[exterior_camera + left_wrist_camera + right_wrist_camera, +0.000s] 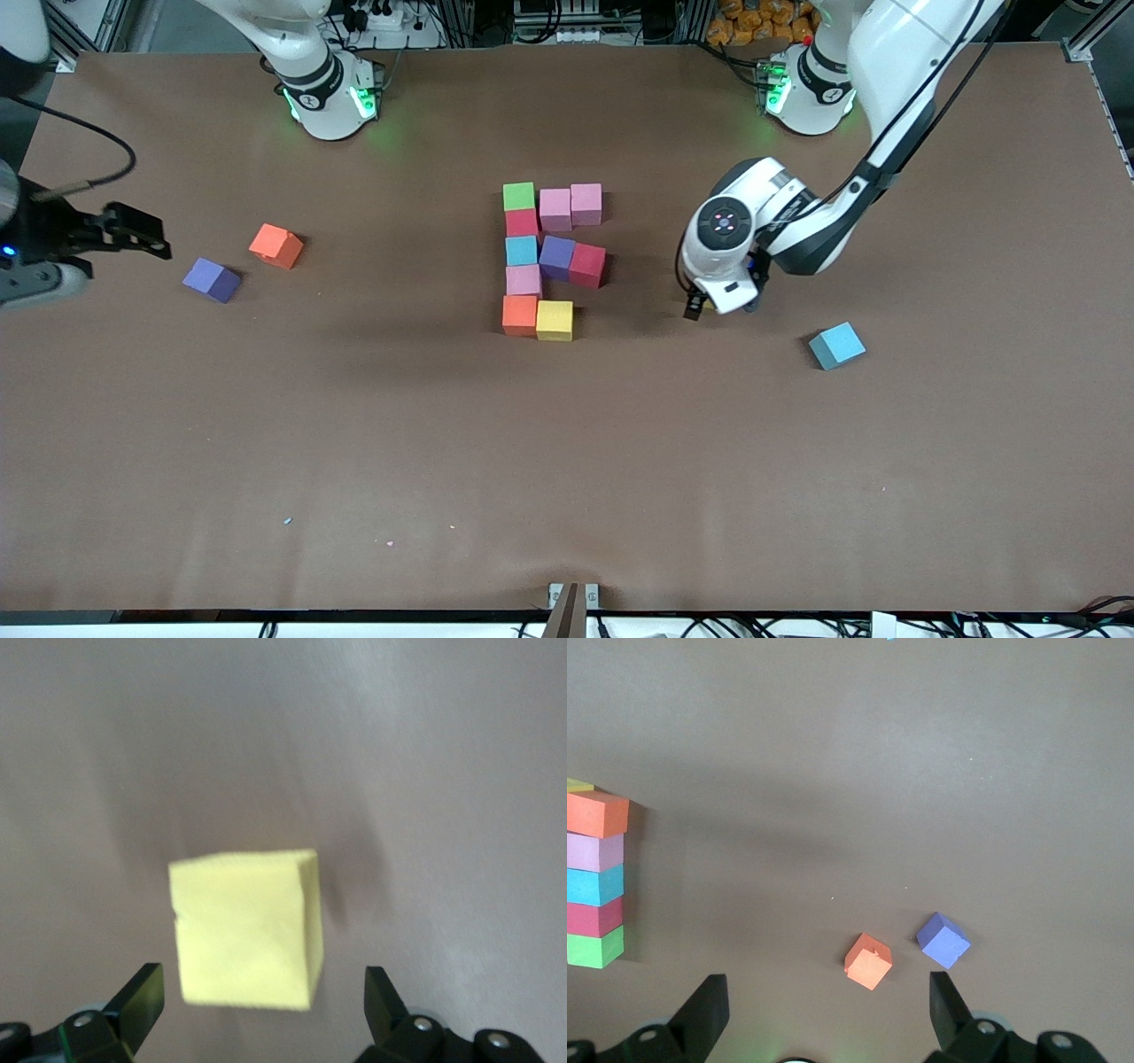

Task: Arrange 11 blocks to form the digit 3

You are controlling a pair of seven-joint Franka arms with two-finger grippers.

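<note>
One yellow block (246, 928) under left hand (264, 1001) (fingers spread).

loose orange block (868, 961) just beside purple block (943, 940), well apart from stacked column (595, 877)

Ten blocks (551, 259) sit clustered mid-table before me; loose orange (275, 245), purple (212, 280), blue (836, 346) and yellow (248, 928) cubes lie apart.

— What is there apart from the work itself?
— A brown counter (354, 461), matte, with a few tiny pale specks (390, 541) near the front camera's edge.
— And past its edge, by the bases?
— Black cables (567, 18), plus a heap of orange things (753, 19).
</note>
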